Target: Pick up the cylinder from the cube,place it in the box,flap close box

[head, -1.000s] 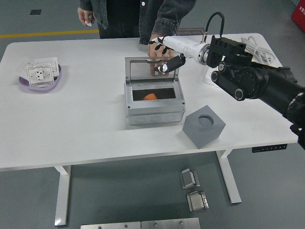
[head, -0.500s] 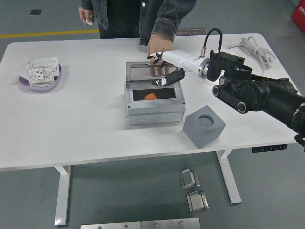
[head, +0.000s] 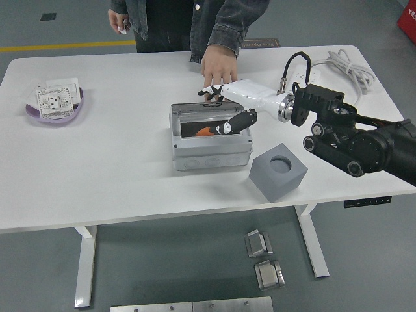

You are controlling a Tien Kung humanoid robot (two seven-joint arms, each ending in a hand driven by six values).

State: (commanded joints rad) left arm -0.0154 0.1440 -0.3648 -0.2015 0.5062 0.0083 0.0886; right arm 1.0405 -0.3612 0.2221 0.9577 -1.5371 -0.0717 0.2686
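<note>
The grey box (head: 211, 155) stands mid-table with its clear hinged lid (head: 190, 117) tipped well forward over the opening. The orange cylinder (head: 204, 131) lies inside the box and shows under the lid. My right hand (head: 220, 109) rests on the lid with its fingers spread across the lid's top edge and the thumb (head: 233, 125) at its front; it holds nothing. The grey cube (head: 278, 171), with an empty round hole in its top, sits to the right of the box. My left arm is out of view.
A person stands at the far side with one hand (head: 219, 65) on the table just behind the box. A purple bowl (head: 55, 105) with a white plate is far left. A white cable (head: 344, 64) lies far right.
My right hand has moved forward and down with the lid, which has swung from upright to tipped low over the box. The person's hand stays behind the box.
</note>
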